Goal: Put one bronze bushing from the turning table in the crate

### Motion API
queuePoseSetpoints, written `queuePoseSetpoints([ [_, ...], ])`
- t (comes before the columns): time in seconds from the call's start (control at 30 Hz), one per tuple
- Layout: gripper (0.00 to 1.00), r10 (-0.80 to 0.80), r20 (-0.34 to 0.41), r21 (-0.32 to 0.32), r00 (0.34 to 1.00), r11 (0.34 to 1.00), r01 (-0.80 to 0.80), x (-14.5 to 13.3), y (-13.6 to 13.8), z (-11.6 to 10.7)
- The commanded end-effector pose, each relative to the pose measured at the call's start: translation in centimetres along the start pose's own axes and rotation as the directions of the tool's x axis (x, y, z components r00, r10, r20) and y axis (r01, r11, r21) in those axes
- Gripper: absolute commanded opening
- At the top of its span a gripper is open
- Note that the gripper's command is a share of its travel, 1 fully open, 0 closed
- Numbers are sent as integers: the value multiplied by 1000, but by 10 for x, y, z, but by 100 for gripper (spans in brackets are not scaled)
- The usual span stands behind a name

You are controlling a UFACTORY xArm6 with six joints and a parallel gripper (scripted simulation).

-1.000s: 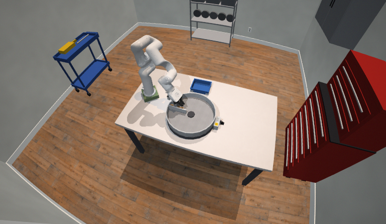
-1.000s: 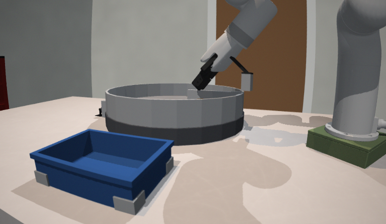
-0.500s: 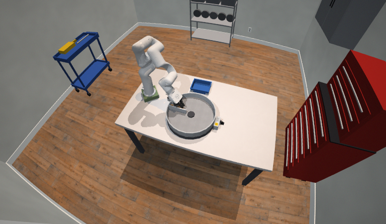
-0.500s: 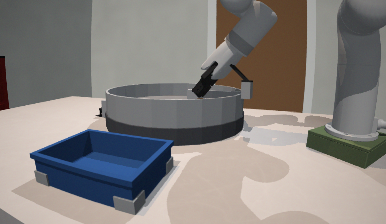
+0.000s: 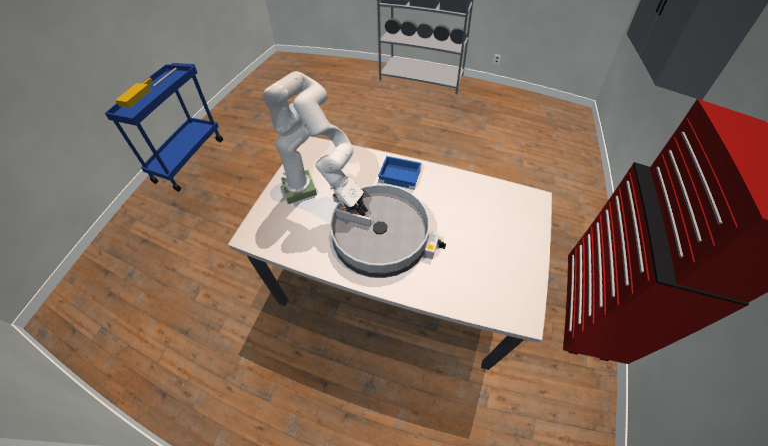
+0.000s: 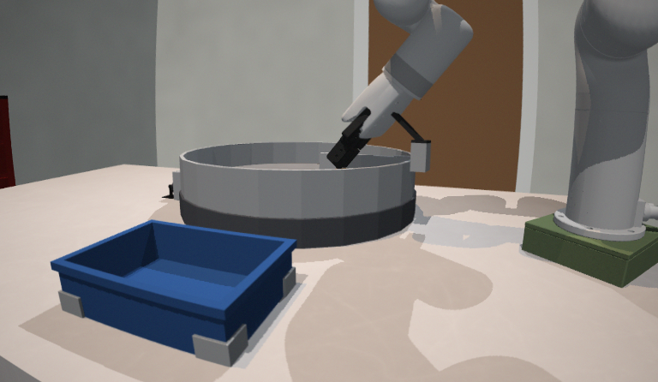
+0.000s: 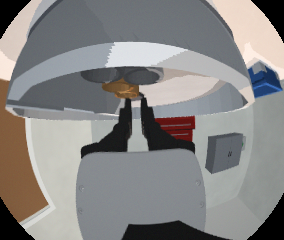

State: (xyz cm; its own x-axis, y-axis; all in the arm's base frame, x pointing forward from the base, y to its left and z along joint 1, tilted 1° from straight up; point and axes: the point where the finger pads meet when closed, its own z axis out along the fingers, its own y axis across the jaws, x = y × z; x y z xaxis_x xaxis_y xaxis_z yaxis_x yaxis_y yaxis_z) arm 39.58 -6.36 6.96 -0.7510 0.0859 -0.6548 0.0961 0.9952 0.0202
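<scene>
Blue crate (image 6: 170, 288) sits front-left on the white table (image 5: 498, 260), nothing showing inside it. Just behind it, the grey turning table (image 6: 290, 188), rim high, so its contents are hidden from the exterior cam. Gripper (image 6: 342, 157) dips inside that rim, angled down from the upper right, white arm (image 6: 421, 43) behind it. Wrist cam: fingers nearly together, narrow gap, nothing clamped btwn them, tips right at a bronze bushing (image 7: 124, 88). Touching or just short, can't tell. Grey bushings (image 7: 145, 76) either side of the bronze one, all on the turning table. Far right, the arm's green base (image 6: 582, 254) on the table.
</scene>
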Motion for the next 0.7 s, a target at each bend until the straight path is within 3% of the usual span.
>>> queuePoseSetpoints([
  [0.0,14,0,3,0,1000,1000,0,-1,0,0],
  [0.67,14,0,3,0,1000,1000,0,7,0,10],
])
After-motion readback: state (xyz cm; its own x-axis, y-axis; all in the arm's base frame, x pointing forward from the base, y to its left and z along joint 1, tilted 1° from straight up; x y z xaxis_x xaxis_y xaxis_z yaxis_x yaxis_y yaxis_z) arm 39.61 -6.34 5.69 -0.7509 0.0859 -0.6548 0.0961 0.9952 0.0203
